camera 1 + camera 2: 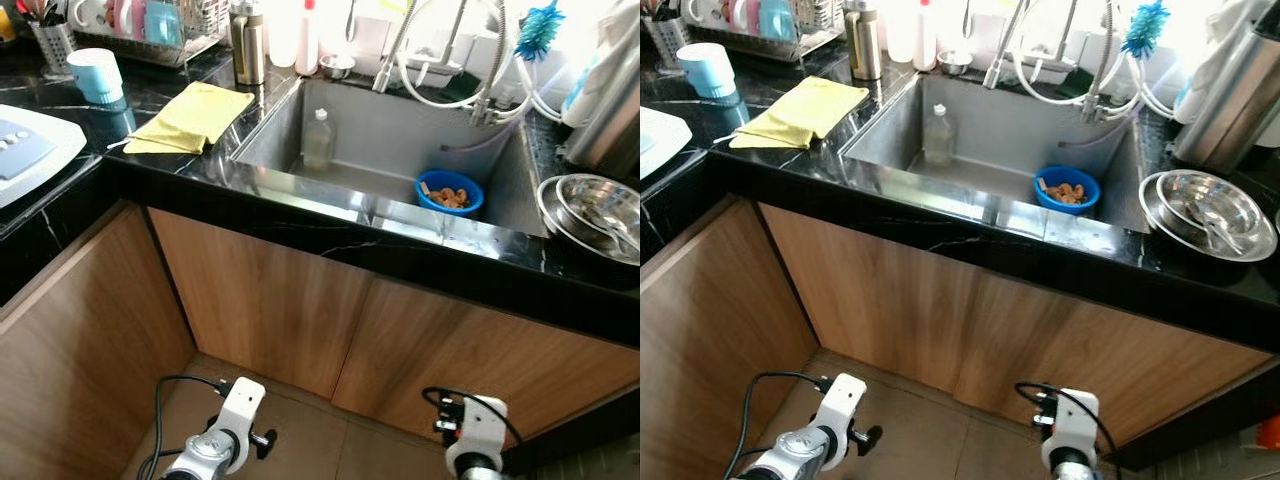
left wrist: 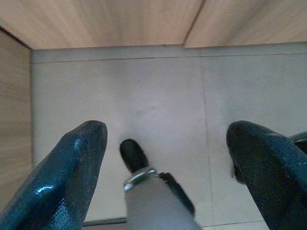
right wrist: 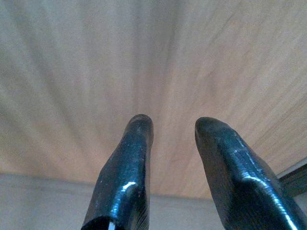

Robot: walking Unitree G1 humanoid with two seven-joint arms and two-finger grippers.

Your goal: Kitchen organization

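Note:
A steel sink (image 1: 380, 215) is set in the black marble counter (image 1: 330, 245). In it stand a clear plastic bottle (image 1: 317, 139) and a blue bowl (image 1: 449, 192) holding brownish food. A yellow cloth (image 1: 192, 117) lies on the counter left of the sink, with a light blue cup (image 1: 96, 76) beyond it. Both arms hang low before the wooden cabinet doors, the left arm (image 1: 225, 430) and the right arm (image 1: 475, 432). My left gripper (image 2: 165, 129) is open wide over the tiled floor. My right gripper (image 3: 176, 122) is open and empty, facing a wooden door.
Stacked steel bowls (image 1: 592, 212) sit right of the sink. A steel flask (image 1: 247, 45), a dish rack (image 1: 150, 25), a faucet with hoses (image 1: 450, 60) and a blue brush (image 1: 540, 30) line the back. A white appliance (image 1: 25, 150) sits on the left counter.

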